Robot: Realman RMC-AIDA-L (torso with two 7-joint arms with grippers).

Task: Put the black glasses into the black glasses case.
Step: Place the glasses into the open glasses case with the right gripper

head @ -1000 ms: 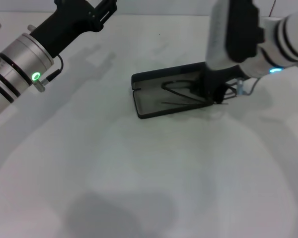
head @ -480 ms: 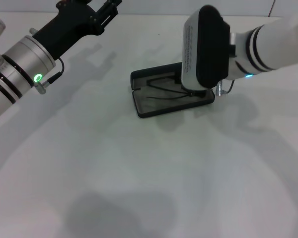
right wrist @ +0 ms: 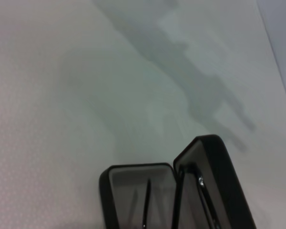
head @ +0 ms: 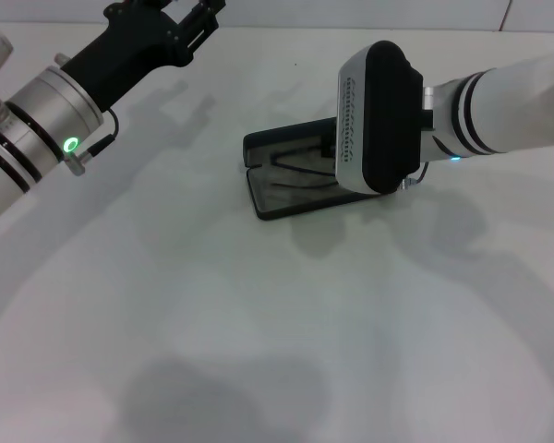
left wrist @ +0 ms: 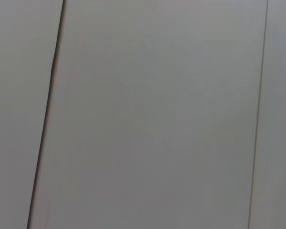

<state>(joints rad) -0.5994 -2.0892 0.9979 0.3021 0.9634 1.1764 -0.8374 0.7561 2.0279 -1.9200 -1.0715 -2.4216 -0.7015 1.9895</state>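
I cannot tell my right gripper's grasp, so I check the thin black wire-frame glasses [right wrist: 148, 202] lie flat inside the open matte black clamshell case [head: 268, 198] before lifting clear.

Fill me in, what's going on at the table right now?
The right arm's wrist hangs over the oblong matte black clamshell glasses case, which lies open on the white table. The thin black wire-frame glasses are at the case, temple arms showing against the grey lining. The right gripper itself is hidden behind the wrist housing, so I cannot tell whether it is still holding them. The left gripper is parked up at the far left, away from the case.
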